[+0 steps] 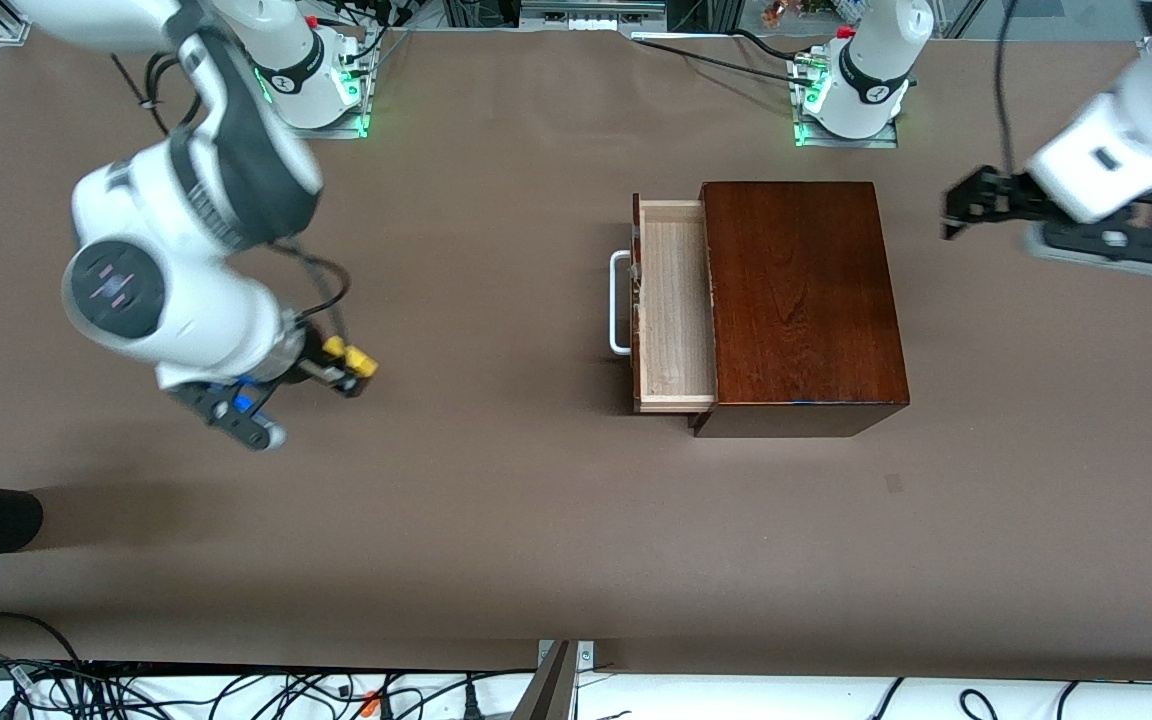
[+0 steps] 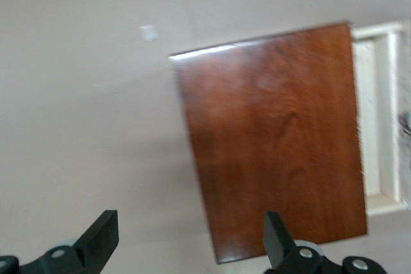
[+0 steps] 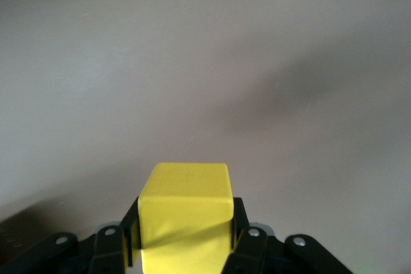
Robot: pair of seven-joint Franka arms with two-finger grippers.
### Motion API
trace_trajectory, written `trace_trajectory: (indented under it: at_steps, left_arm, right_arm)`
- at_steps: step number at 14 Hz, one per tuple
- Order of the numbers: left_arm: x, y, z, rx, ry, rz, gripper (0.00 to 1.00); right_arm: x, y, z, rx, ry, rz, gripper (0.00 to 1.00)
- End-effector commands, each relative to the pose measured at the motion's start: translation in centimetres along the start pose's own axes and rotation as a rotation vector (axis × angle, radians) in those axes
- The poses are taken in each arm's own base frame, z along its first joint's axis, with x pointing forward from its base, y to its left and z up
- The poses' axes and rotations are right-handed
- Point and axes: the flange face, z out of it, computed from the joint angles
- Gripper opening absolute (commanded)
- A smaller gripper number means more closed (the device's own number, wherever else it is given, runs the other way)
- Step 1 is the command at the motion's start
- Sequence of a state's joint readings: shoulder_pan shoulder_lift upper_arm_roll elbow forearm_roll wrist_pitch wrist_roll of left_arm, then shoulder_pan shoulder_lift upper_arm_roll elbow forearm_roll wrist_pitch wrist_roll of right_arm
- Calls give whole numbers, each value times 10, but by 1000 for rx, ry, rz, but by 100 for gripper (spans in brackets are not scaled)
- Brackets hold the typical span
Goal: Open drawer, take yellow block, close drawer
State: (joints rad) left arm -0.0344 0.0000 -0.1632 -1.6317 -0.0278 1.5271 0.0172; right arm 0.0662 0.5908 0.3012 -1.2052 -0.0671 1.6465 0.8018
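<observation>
The table (image 1: 496,520) spreads brown under both my arms. On it stands the wooden box (image 1: 801,300), with its drawer (image 1: 671,305) pulled out toward the right arm's end of the table; the pale tray shows nothing inside where I can see it, and the white handle (image 1: 620,303) sticks out from its dark front.

My left tool (image 1: 958,212) hangs in the air toward the left arm's end of the table, just beside the box and apart from it, with its fingers (image 2: 103,235) spread wide and nothing between them. From its wrist I look down on the box top and an edge of the tray.

My right tool (image 1: 351,372) is over bare table toward the right arm's end, well apart from the drawer. Its fingers (image 3: 241,239) are clamped on the yellow block (image 3: 186,213), one against each side.
</observation>
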Motion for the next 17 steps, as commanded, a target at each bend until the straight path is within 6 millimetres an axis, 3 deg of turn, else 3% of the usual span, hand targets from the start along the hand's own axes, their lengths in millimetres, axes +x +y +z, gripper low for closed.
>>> trace_trajectory:
  at_steps: [1,2,4,9,12,17]
  left_arm:
    - [2,63,23,-20,-98,129,100]
    - [3,90,32,-18,-118,179,100]
    - [7,119,45,-22,-141,241,100]
    - [35,222,80,-95,-174,441,100]
    - [50,273,100,-137,-140,518,100]
    - [62,340,146,-183,-15,709,100]
  right_arm:
    - [40,25,37,36,-12,-184,0]
    - [56,31,57,50,-13,-254,0]
    - [77,32,87,72,20,-393,0]
    - [105,25,154,-12,139,-580,0]
    - [109,19,181,2,149,-613,0]
    - [91,-11,206,18,154,-603,0]
